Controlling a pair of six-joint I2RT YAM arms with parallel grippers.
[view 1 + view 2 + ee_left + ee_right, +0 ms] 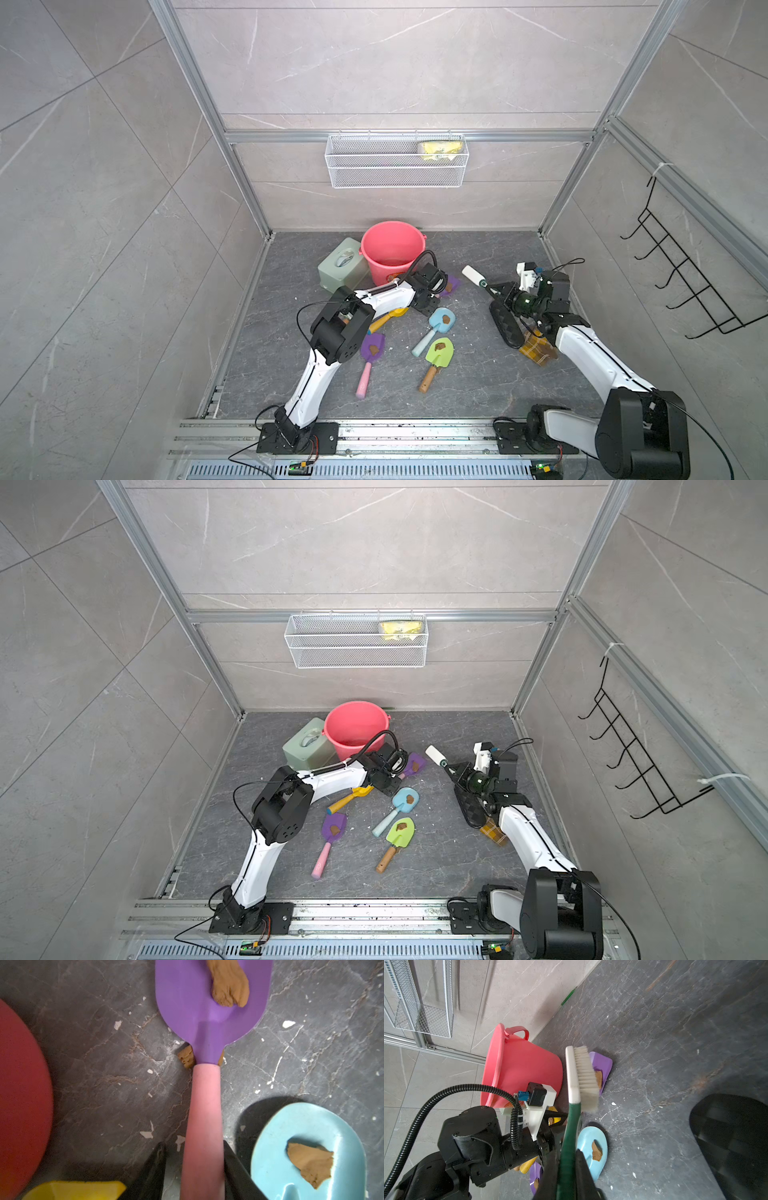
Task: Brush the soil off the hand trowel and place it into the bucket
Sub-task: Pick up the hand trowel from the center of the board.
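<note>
A purple-bladed hand trowel (187, 1001) with a pink handle (204, 1105) lies on the dark floor beside the coral-pink bucket (374, 266) (525, 1064). A brown soil lump (230, 985) sits on its blade, and another (186, 1057) lies under its neck. My left gripper (193, 1145) (432, 297) straddles the pink handle. One finger touches it and a gap shows at the other, so it is open. Off to the right, my right gripper (566, 1153) (492, 289) is shut on the green handle of a white brush (583, 1072) (473, 273), held above the floor.
Blue (442, 321), green (439, 351), purple (372, 347) and yellow (390, 316) trowels lie mid-floor, most carrying soil. A sage-green tissue box (340, 266) stands left of the bucket. A long black quilted object lies under the right arm. A wire basket (395, 160) hangs on the back wall.
</note>
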